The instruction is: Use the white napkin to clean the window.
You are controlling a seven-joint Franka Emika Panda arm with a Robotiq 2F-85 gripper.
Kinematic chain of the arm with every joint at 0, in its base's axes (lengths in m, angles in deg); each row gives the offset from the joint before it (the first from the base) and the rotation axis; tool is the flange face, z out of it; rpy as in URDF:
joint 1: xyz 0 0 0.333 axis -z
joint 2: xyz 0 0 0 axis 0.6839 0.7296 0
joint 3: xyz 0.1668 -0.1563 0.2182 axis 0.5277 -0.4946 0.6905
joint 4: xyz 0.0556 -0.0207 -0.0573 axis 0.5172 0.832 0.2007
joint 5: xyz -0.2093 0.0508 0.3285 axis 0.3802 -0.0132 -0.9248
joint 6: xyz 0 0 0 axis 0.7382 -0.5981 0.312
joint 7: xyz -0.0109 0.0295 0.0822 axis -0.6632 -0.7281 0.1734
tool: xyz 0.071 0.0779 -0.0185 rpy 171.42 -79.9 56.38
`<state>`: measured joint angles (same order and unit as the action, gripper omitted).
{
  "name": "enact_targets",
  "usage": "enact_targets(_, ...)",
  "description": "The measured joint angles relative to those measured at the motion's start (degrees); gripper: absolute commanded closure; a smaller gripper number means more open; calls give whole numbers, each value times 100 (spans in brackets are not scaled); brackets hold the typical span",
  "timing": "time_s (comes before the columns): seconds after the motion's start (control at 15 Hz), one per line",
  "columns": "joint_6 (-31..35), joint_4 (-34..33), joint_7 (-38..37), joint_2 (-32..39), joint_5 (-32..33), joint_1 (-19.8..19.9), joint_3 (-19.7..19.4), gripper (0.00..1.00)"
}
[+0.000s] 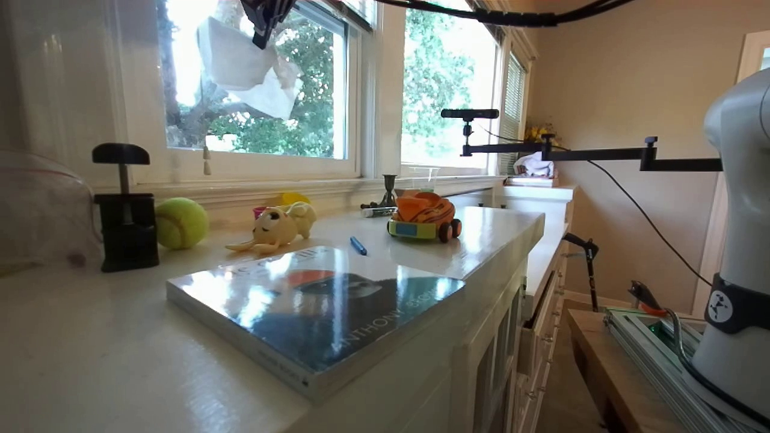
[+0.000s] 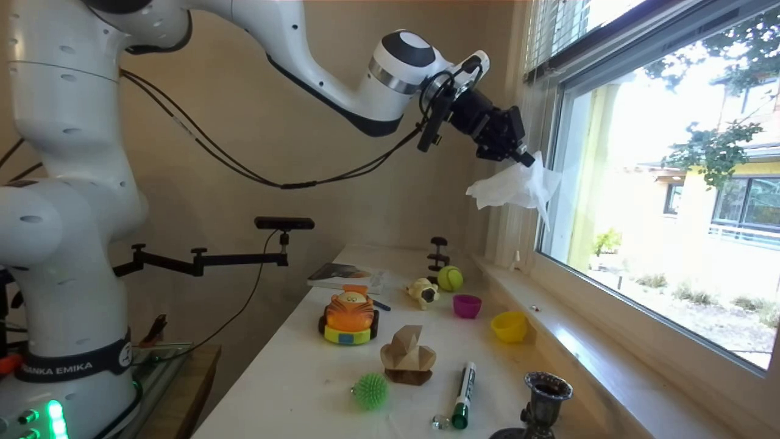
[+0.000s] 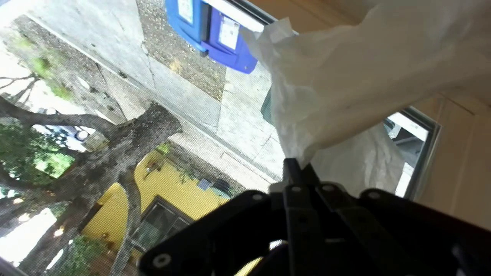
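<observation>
In an exterior view you are looking past one dark candlestick (image 2: 544, 399) and one green-ended marker (image 2: 465, 395) on the counter (image 2: 274, 390), then one spiky ball (image 2: 370, 391), one faceted figurine (image 2: 409, 358), two rounded cups (image 2: 509, 327) and one fuzzy tennis ball (image 2: 450, 278). Higher and farther, the fingers (image 3: 297, 209) are pinching one white napkin (image 2: 513, 186), thin, wrinkled, slightly translucent, which is hanging in loose folds in front of the window (image 2: 646, 244).
</observation>
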<state>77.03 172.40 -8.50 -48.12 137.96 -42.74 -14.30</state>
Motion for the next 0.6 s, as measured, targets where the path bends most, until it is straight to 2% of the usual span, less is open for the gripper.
enact_targets(0.33,-4,1,-5,15,-51,1,-7,100)
enact_targets(0.6,-183,120,28,8,-1221,-106,61,100)
